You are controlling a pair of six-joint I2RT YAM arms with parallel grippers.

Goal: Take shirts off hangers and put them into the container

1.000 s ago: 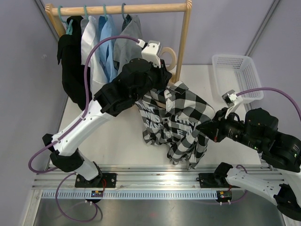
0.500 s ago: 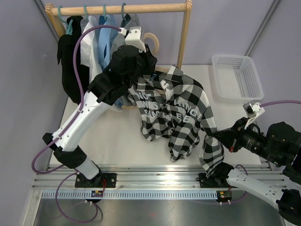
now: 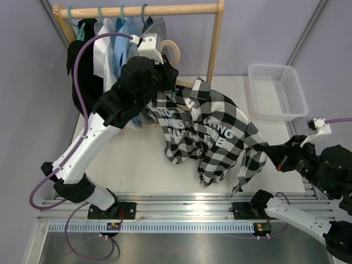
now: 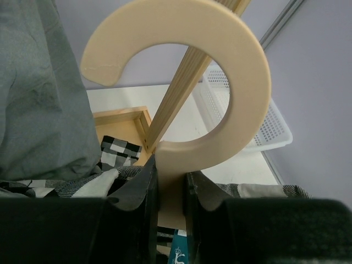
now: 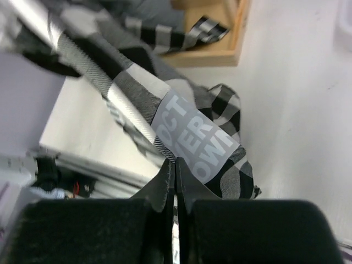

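My left gripper was raised near the wooden rack. Its two fingers were closed on the neck of the pale wooden hanger, one on each side, just under the round hook. The hook stood upright and free in the air, in front of the rack's post; it hung on nothing.

The black-and-white checked shirt hung from that hanger and was stretched across the table towards my right side. One part of it lay over the rack's base tray. My right gripper was raised, near the right front edge of the table, with its fingers pressed together on a fold of the shirt's lower edge, just beside a grey patch with white letters. The cloth ran tight from this pinch up to the hanger.

The white basket stood at the far right of the table, apart from the checked shirt, and held no clothing.

Four other shirts were on the rail: a black shirt, a white shirt, a light blue shirt and a grey shirt, all on teal hangers.
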